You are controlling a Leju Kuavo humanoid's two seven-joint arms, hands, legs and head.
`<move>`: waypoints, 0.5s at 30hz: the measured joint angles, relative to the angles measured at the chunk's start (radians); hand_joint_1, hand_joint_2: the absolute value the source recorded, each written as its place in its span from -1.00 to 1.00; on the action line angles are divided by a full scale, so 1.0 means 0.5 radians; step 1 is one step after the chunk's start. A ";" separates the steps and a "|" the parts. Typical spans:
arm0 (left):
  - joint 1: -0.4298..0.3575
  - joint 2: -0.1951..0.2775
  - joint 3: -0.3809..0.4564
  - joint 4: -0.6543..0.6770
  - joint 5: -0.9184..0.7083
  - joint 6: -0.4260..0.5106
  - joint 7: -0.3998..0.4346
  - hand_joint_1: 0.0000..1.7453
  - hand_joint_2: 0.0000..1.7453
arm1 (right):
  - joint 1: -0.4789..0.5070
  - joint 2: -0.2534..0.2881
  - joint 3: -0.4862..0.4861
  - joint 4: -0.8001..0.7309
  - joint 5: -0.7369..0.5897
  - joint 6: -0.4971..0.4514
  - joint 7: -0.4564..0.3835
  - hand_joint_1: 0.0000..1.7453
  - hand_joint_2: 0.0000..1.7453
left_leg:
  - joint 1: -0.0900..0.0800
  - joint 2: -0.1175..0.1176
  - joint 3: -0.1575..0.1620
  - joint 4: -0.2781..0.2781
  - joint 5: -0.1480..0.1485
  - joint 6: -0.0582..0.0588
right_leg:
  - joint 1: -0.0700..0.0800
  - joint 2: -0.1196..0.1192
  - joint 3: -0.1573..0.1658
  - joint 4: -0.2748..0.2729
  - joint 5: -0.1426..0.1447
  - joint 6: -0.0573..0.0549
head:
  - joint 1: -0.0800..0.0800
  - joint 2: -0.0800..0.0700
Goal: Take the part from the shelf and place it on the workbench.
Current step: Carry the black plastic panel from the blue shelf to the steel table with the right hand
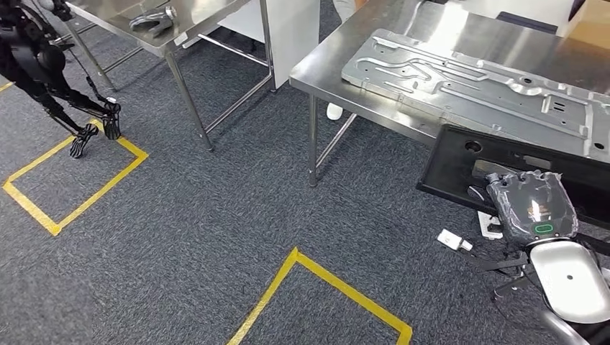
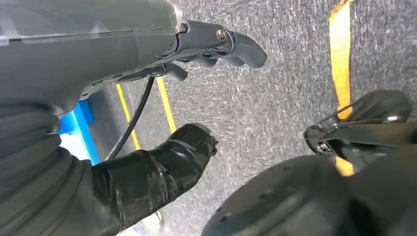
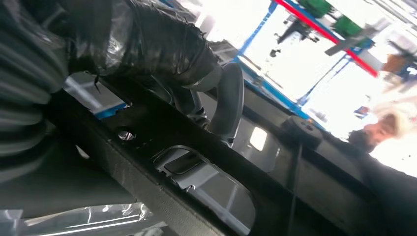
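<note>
At about four o'clock in the head view, the black part [image 1: 460, 162] hangs from the right hand [image 1: 531, 205], its long flat body reaching from the hand toward the near edge of the workbench [image 1: 324, 68] and overlapping that edge in the picture; whether it touches the steel I cannot tell. The part is a dark, matt panel with a round hole and a cut-out window in it. The right wrist view shows what the head view hides: the thumb [image 3: 227, 105] and fingers wrapped over the panel's edge, gripping it, with silver pressed metal showing through the openings. On the workbench, at one o'clock, lies a large grey stamped metal plate [image 1: 475, 83], flat and ribbed. The left wrist view shows the left hand [image 2: 187, 93] hanging over grey carpet [image 1: 216, 230] and yellow floor tape [image 2: 340, 49], its thumb and fingers apart and holding nothing. At eleven o'clock stands a second steel table [image 1: 122, 18] bearing a small grey metal piece [image 1: 152, 20], and beside it, at ten o'clock, a black legged machine [image 1: 43, 65].
</note>
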 joint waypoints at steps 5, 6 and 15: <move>-0.002 0.000 0.000 -0.001 0.003 0.004 0.006 -1.00 1.00 | -0.040 0.095 0.039 0.044 0.090 -0.160 -0.009 1.00 1.00 | 0.003 -0.121 0.173 -0.435 0.271 0.038 | 0.007 0.130 -0.011 0.024 0.001 0.009 | 0.001 0.000; -0.006 0.000 0.000 -0.002 0.000 0.004 0.008 -1.00 1.00 | -0.053 0.118 0.048 0.050 0.122 -0.206 -0.014 1.00 1.00 | 0.002 -0.143 0.199 -0.493 0.287 0.044 | 0.004 0.153 -0.018 0.026 0.004 0.018 | 0.002 0.000; -0.027 -0.014 -0.001 -0.008 -0.007 0.005 0.019 -1.00 1.00 | -0.171 0.297 0.151 0.112 0.232 -0.376 -0.060 1.00 1.00 | 0.007 0.038 0.223 -0.575 0.336 0.102 | -0.013 -0.038 -0.246 0.487 -0.237 0.104 | 0.017 0.000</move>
